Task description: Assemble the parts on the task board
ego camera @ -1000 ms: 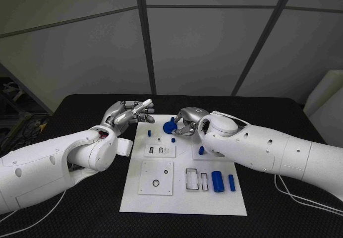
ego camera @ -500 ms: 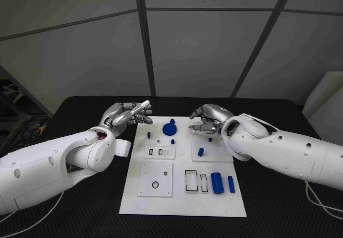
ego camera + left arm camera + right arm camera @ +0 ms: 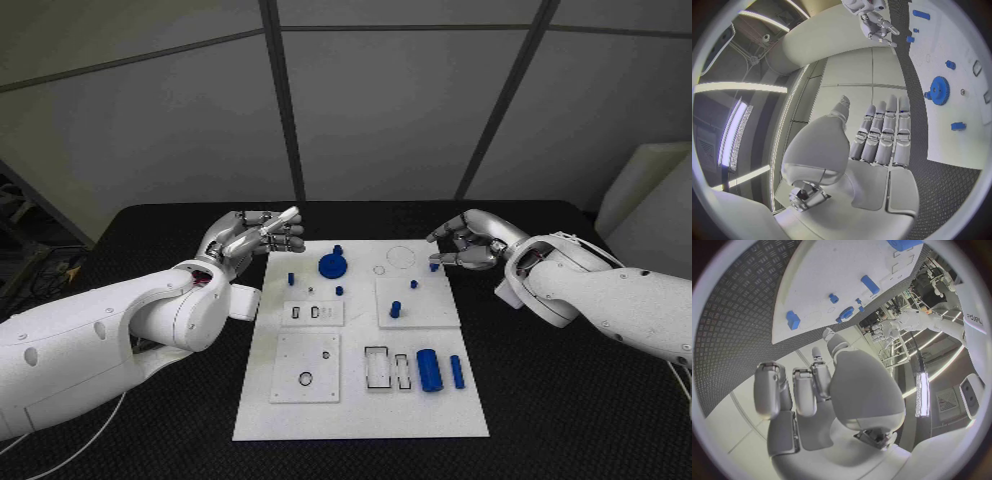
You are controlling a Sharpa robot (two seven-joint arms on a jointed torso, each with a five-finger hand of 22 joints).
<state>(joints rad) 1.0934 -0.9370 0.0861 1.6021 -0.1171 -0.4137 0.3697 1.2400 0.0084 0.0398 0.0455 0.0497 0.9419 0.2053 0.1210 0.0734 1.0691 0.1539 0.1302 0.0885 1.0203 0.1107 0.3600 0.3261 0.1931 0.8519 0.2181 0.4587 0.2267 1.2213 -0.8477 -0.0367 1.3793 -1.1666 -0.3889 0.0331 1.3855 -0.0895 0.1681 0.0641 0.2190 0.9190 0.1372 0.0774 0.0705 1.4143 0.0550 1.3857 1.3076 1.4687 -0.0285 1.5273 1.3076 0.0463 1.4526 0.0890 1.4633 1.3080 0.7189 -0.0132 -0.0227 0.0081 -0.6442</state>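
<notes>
The white task board (image 3: 361,410) lies in the middle of the table. A blue gear (image 3: 333,265) sits at its far end, free of both hands; it also shows in the left wrist view as the gear (image 3: 939,90). Small blue pegs (image 3: 394,310) stand further along the board. A thick blue cylinder (image 3: 428,368) and a thin rod (image 3: 457,371) lie near the front right. My left hand (image 3: 257,235) hovers off the board's far left corner, fingers straight (image 3: 882,132), holding nothing. My right hand (image 3: 464,243) hangs at the far right corner, fingers curled (image 3: 804,390), with nothing in it.
Raised white plates with slots and holes (image 3: 307,367) cover the board's left and middle. The black table (image 3: 577,400) stretches wide on both sides. A grey panelled wall stands behind the table, and a white object (image 3: 656,190) leans at the far right.
My right hand has let go of the blue gear and drawn back to the right, to the board's edge. The gear stays on the board. My left hand has hardly moved.
</notes>
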